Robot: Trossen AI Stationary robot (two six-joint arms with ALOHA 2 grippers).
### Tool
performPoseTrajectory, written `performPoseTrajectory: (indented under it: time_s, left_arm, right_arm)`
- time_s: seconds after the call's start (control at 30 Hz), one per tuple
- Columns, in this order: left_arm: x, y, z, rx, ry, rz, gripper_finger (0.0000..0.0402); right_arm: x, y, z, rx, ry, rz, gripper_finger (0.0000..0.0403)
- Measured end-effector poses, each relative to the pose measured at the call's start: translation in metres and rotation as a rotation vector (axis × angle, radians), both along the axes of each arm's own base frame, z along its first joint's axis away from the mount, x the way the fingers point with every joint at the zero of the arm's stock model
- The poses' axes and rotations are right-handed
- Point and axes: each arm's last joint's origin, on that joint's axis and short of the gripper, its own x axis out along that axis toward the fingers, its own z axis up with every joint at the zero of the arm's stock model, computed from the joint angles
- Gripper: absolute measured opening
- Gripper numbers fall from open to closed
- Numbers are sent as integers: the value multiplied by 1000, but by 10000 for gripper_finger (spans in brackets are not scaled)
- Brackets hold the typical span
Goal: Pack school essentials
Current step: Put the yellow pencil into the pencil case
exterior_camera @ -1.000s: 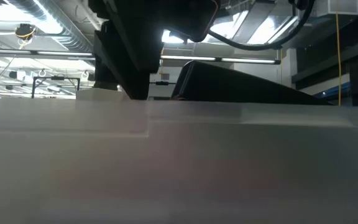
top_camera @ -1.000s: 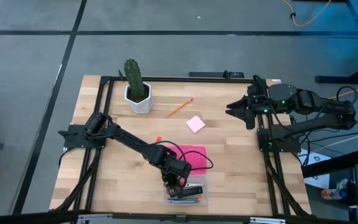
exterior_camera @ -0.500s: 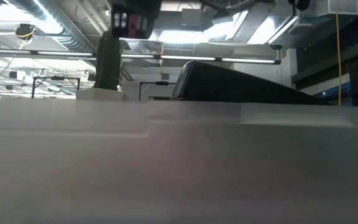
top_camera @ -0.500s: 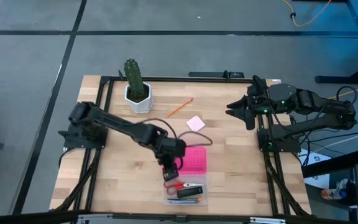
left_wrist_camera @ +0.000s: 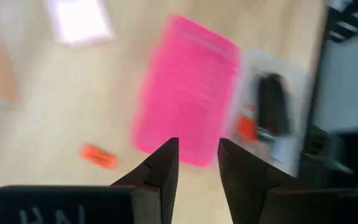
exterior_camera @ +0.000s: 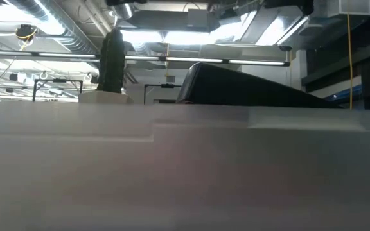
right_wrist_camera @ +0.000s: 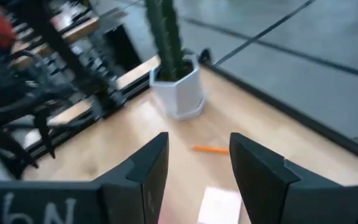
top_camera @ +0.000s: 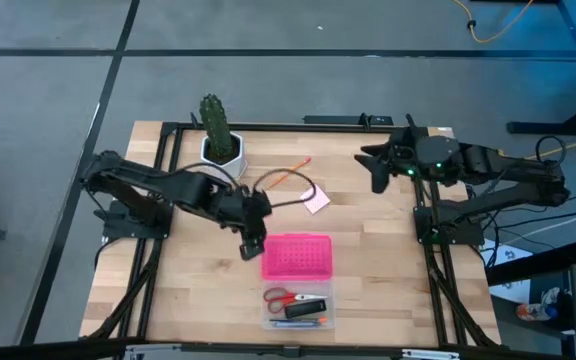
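Currently left pincer (top_camera: 251,243) sits empty, fingers apart, left of the dotted pink lid (top_camera: 297,256); green cactus in white pot (top_camera: 218,138) upper left; right pincer (top_camera: 373,165) apart, upper right.

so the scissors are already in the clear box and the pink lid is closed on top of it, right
Not quite. The red-handled scissors are in the clear plastic box, but the dotted pink lid isn't closed on it: it lies flat on the table just beyond the box, which is uncovered. The high view shows this.
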Motion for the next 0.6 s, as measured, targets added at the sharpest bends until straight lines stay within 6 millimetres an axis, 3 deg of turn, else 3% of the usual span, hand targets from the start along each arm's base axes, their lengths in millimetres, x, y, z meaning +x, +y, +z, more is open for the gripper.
performPoseTrajectory:
  time_s: [0.27,0.43,0.6]
  left_arm:
    - [-22,22,25,400,-129,187,105]
    - [-36,32,32,512,-68,88,105]
    - [-49,46,35,552,-12,112,105]
  right_arm:
    - [34,-4,-2,-41,-70,-97,171]
    - [62,-9,-6,-54,-129,-116,171]
    - [92,-19,-23,-59,-116,-147,171]
